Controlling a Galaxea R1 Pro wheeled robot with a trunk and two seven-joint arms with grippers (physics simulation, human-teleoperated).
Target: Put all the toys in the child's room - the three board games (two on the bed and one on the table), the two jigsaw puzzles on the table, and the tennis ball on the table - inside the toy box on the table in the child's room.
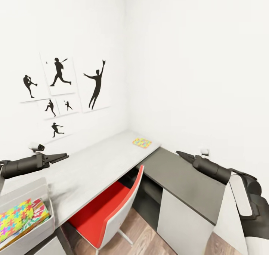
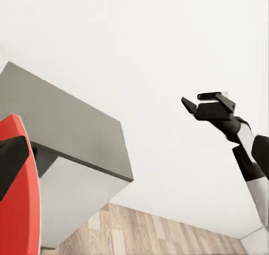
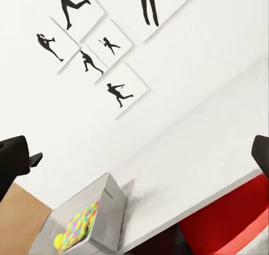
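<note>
The toy box (image 1: 35,189) sits at the near left end of the light-grey table (image 1: 97,165). Inside it lie a jigsaw puzzle (image 1: 13,219) and, partly under it, a board game (image 1: 40,210). In the right wrist view the toy box (image 3: 106,210) also holds the tennis ball (image 3: 58,241) beside the puzzle (image 3: 79,226). Another jigsaw puzzle (image 1: 142,143) lies at the table's far corner. My left gripper (image 1: 63,157) hovers open and empty just beyond the box. Above the dark-grey section, my right gripper (image 1: 182,154) is open with nothing in it. The bed is out of view.
A red-and-white chair (image 1: 112,206) is pushed under the table's edge between my arms. The lower dark-grey desk section (image 1: 179,176) runs along the right wall. Silhouette pictures (image 1: 59,75) hang on the left wall. Wood floor (image 1: 142,232) shows below.
</note>
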